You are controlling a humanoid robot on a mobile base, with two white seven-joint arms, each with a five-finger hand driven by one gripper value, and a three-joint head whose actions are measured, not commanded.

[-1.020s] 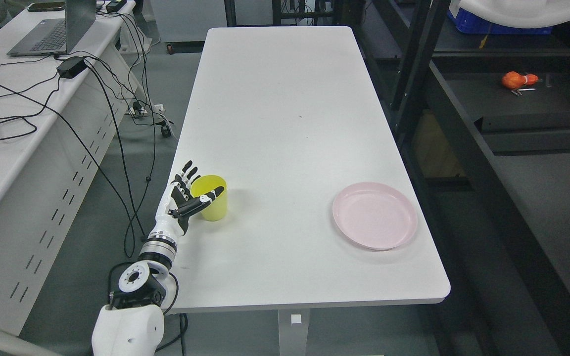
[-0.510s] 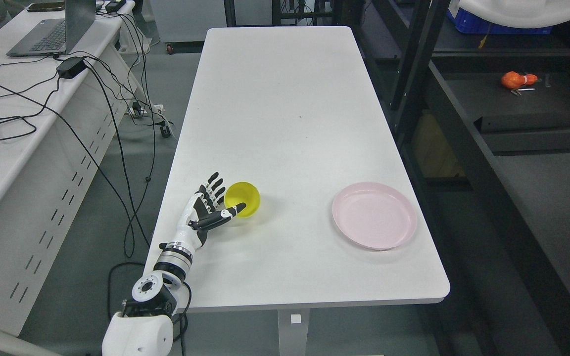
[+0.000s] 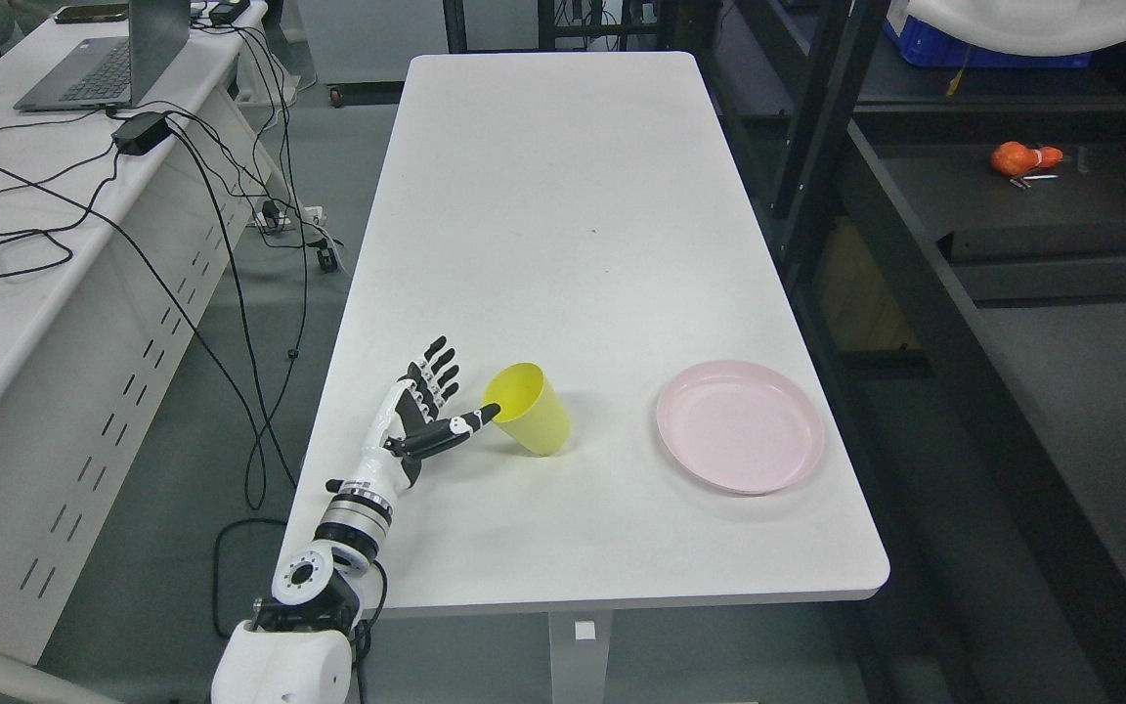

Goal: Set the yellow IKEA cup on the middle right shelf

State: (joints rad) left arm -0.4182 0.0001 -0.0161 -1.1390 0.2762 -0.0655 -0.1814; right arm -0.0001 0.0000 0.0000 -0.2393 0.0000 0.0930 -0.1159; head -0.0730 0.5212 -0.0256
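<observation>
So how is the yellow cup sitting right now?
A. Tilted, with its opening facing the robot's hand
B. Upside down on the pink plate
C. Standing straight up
A. The yellow cup leans on the white table, its mouth turned toward the left hand, apart from the pink plate.

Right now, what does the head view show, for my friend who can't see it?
A yellow cup tilts on its base on a white table, its mouth toward the robot's open left hand. A pink plate sits to its right.

Bright, even overhead light, sharp focus, soft faint shadows on the white table (image 3: 563,196).
</observation>
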